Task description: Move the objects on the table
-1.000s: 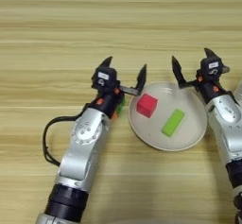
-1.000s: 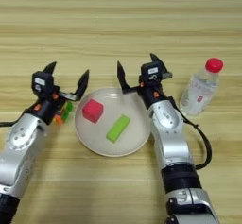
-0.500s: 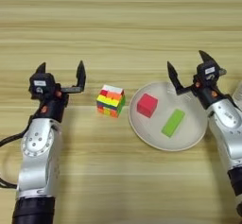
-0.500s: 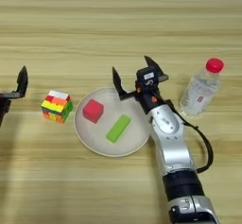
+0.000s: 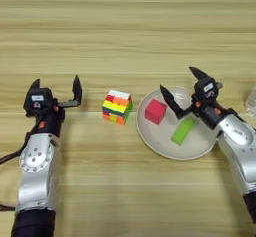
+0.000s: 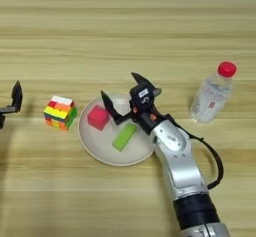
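- Since the task names no goal, geometry only: green block [image 5: 182, 131] lies flat on the right half of the beige plate [image 5: 165, 151], long axis running near-left to far-right.
- Red cube [image 5: 155, 111] sits on the plate's far-left part, just left of the block, apart from it.
- Right gripper [image 5: 182, 92] hangs over the plate's far side, jaws spread wide and holding nothing; one finger points far-left, past the cube's far side, the other sits further right and farther away.
- My read: the block lies just near of those jaws, the cube just to their left, so the right arm is clearly the closer one for both.
- Puzzle cube [image 5: 117, 106] rests on the table [image 5: 125, 36], just left of the plate rim, not touching it.
- Left gripper [image 5: 56, 88] is well left of the puzzle cube, fingers wide apart and empty; its right finger is the part closest to the cube, so the left arm is nearer to it.
- Bottle [image 6: 212, 93] stands upright, red cap on, right of the plate and beyond the right arm.
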`<control>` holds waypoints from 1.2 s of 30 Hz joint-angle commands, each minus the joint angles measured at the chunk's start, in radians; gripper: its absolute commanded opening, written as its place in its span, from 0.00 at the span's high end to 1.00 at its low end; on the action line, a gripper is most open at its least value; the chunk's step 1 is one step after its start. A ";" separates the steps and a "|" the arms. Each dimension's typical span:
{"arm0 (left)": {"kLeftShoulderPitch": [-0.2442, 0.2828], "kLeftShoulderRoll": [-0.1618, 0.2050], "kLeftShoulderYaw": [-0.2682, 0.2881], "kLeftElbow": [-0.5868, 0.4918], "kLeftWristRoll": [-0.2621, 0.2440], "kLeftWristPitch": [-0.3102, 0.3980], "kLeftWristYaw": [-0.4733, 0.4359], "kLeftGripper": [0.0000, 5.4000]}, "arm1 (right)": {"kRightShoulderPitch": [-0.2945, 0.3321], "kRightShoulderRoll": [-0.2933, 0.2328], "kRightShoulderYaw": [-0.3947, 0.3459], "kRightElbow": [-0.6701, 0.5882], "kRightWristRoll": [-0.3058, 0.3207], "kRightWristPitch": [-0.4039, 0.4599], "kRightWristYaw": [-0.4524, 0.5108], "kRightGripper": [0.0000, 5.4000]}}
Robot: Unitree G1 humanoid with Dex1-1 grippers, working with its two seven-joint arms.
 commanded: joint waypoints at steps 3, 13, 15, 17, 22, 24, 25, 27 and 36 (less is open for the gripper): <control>-0.011 0.003 -0.001 0.020 0.015 -0.016 0.007 0.00 | 0.013 -0.010 0.038 -0.021 -0.005 0.022 0.035 0.00; -0.011 -0.001 -0.005 0.026 0.034 -0.026 0.017 0.00 | 0.015 0.006 0.084 -0.004 -0.019 0.023 0.042 0.00; -0.011 -0.002 -0.005 0.025 0.036 -0.026 0.018 0.00 | 0.008 0.007 0.084 0.013 -0.019 0.024 0.041 0.00; -0.010 -0.003 -0.005 0.025 0.037 -0.027 0.019 0.00 | 0.003 0.005 0.087 0.034 -0.030 0.027 0.036 0.00; -0.010 -0.001 -0.004 0.025 0.036 -0.027 0.020 0.00 | -0.006 0.004 0.093 0.063 -0.045 0.076 0.029 0.00; -0.011 0.000 -0.002 0.026 0.035 -0.026 0.020 0.00 | -0.010 0.006 0.097 0.076 -0.051 0.092 0.024 0.00; -0.011 0.000 -0.001 0.028 0.035 -0.025 0.021 0.00 | -0.012 0.007 0.099 0.080 -0.052 0.096 0.024 0.00; -0.012 0.001 0.001 0.029 0.034 -0.025 0.022 0.00 | -0.014 0.007 0.105 0.084 -0.056 0.103 0.027 0.00; -0.016 0.000 0.003 0.036 0.033 -0.026 0.025 0.00 | -0.020 0.005 0.120 0.092 -0.063 0.108 0.036 0.00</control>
